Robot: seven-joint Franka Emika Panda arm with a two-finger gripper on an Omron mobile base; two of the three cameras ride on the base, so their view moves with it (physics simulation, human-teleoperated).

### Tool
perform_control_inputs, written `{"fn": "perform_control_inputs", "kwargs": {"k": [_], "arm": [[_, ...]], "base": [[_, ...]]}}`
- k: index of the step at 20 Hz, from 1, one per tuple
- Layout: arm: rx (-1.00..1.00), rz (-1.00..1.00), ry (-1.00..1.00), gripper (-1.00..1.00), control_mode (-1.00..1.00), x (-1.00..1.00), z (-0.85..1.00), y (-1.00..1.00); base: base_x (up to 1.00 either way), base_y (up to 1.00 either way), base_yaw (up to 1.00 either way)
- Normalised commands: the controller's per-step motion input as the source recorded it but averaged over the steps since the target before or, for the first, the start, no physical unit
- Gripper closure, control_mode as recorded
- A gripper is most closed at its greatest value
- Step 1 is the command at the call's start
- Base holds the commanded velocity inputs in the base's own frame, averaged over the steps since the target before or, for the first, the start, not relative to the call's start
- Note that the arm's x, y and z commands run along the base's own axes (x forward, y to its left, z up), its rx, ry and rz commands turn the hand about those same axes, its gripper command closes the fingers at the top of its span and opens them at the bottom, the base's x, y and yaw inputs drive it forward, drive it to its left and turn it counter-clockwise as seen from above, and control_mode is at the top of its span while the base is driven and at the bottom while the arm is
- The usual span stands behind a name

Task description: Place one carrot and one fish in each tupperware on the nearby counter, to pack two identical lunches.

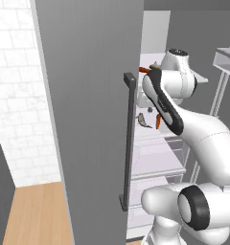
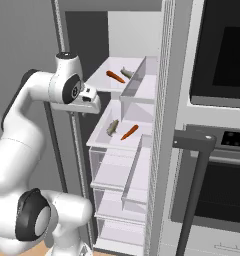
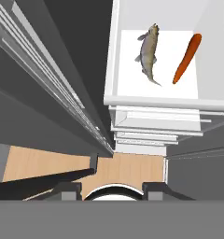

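Note:
Inside the open fridge, a middle shelf (image 2: 142, 125) holds a grey fish (image 2: 112, 127) (image 3: 150, 52) (image 1: 143, 119) and an orange carrot (image 2: 129, 132) (image 3: 187, 58) (image 1: 158, 120) side by side. On the shelf above lie another carrot (image 2: 114, 76) and another fish (image 2: 126, 73). My gripper (image 3: 111, 189) (image 2: 91, 107) hangs in front of the fridge, above and short of the middle shelf's front edge, pointing down. Its fingers stand apart with nothing between them. The tupperware and the counter are out of view.
The grey fridge door (image 1: 88, 119) with its dark vertical handle (image 1: 130, 139) stands open close on the left. Clear drawers (image 2: 117, 170) stack below the middle shelf. An oven (image 2: 217, 100) with a light grey bar handle (image 2: 192, 190) flanks the fridge on the right. Below is wooden floor (image 1: 35, 215).

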Motion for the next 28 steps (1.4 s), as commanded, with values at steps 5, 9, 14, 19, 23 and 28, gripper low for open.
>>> {"fn": "perform_control_inputs", "kwargs": {"k": [5, 9, 14, 19, 23, 28], "arm": [[0.0, 0.01, -0.03, -1.0, -1.0, 0.01, -0.02, -0.53], [0.0, 0.0, -0.03, -1.0, -1.0, -0.19, -0.31, -0.73], [-0.12, 0.0, -0.03, -1.0, -1.0, -0.27, -0.61, -0.27], [-0.02, -0.09, -0.16, -1.0, -1.0, 0.13, -0.93, -0.04], [0.1, -0.09, -0.04, -1.0, -1.0, 0.34, -0.42, -0.2], [0.09, -0.05, -0.02, -1.0, -1.0, 0.46, -0.05, -0.18]], "base": [[0.0, 0.0, 0.0], [0.0, 0.0, 0.0], [0.0, 0.0, 0.0], [0.0, 0.0, 0.0], [0.0, 0.0, 0.0], [0.0, 0.0, 0.0]]}}
